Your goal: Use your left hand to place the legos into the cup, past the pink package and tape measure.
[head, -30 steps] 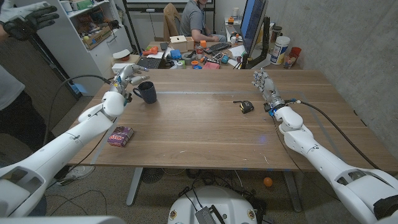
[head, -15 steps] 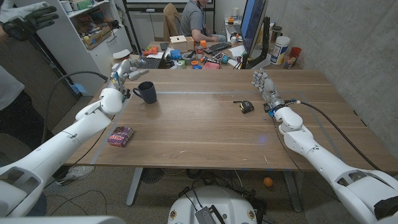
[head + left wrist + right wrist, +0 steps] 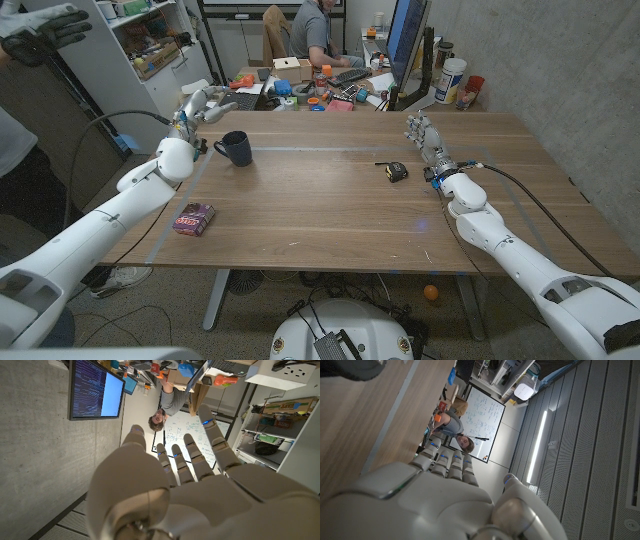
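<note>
In the upper left of the head view the white left hand [image 3: 198, 103] hovers spread and empty beside the dark blue mug [image 3: 235, 148] – no legos are visible, though such small, stiff, light bricks would suit a fingertip pinch.

White left arm stretched forward from the near left corner, left hand [image 3: 197, 103] raised with fingers [image 3: 216, 445] spread and nothing in them, white right arm extended on the opposite side, right hand [image 3: 423, 133] upright, its fingers [image 3: 446, 462] straight and close together, empty
</note>
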